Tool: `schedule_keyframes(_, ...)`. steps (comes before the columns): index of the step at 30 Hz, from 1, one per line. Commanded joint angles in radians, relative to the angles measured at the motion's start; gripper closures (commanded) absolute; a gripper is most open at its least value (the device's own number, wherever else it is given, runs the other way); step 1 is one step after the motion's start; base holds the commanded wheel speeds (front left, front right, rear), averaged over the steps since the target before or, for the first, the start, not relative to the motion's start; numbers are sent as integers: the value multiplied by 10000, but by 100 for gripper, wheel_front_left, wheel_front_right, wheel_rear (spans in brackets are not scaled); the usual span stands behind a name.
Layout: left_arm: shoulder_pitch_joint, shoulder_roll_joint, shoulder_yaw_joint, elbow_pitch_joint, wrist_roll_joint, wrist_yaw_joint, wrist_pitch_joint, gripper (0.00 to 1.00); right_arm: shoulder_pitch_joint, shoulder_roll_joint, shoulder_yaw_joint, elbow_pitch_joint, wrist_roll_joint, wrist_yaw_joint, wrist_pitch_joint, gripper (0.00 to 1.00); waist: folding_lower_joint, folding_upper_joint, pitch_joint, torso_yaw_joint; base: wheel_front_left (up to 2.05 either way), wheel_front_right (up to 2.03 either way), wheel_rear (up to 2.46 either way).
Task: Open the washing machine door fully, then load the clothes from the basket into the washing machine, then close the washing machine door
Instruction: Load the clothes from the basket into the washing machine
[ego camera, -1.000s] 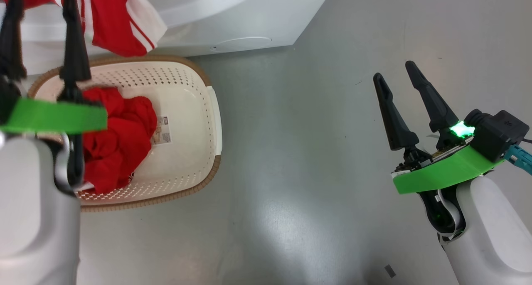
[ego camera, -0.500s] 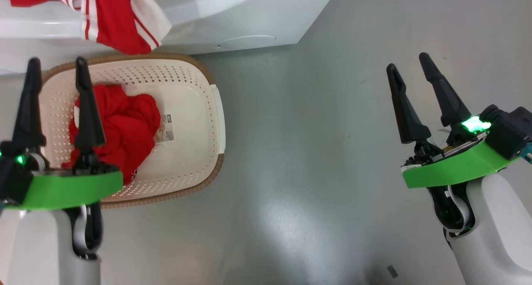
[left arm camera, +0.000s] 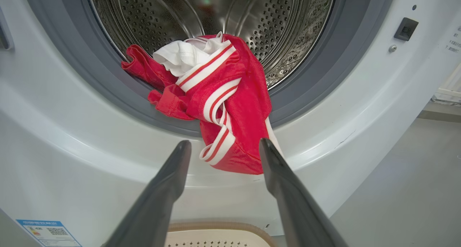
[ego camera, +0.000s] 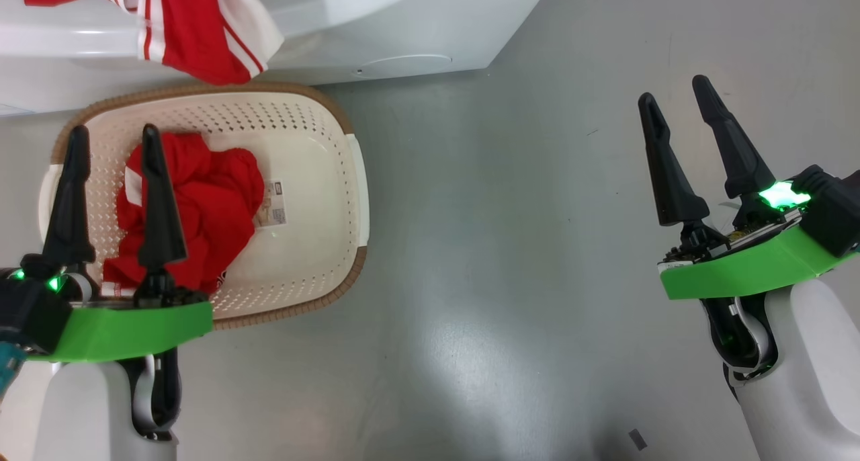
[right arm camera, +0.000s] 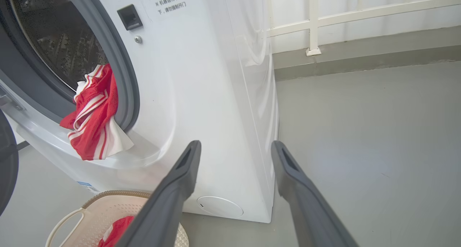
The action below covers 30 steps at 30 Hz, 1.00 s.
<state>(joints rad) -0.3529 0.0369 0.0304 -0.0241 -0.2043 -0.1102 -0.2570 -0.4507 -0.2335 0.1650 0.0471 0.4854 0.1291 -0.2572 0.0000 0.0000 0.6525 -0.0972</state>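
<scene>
The washing machine (left arm camera: 360,95) stands with its drum uncovered. One red garment with white stripes (left arm camera: 223,106) hangs half out over the grey ring and front lip, also seen in the head view (ego camera: 188,31). A second red garment (ego camera: 201,199) lies bunched in the left half of the cream basket (ego camera: 316,132), which sits on the floor right before the machine. My left gripper (ego camera: 114,132) hovers open over the basket's left side, holding nothing. My right gripper (ego camera: 674,89) is open and empty above bare floor, far right of the basket.
Grey floor (ego camera: 484,279) spreads to the right of the basket. A black rounded edge (right arm camera: 5,167) at the left border of the right wrist view looks like the door's rim. A white railing (right arm camera: 313,23) and a low kerb lie behind the machine.
My left gripper has drawn back from the machine's opening to above the basket, open. The striped garment stays draped on the drum's lip. The right gripper has shifted slightly in the head view.
</scene>
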Motion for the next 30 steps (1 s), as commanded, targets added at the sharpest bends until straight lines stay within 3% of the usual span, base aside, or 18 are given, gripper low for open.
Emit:
schedule_keyframes(1,244,159,338,-260,135,-65,-47,0,408,-62,123,-277,-62,16,-46,0,0,0,-11,-4,0,0,0)
schedule_keyframes(11,-213,137,127,314,129,-122,-47,0,443,-22,211,-204,-59,16,-46,0,0,0,-65,-76,0,0,0)
schedule_keyframes(30,-2283,185,10,3386,-1011,-199,-47,0,447,141,399,-92,3,16,-46,0,0,0,-103,-434,0,0,0)
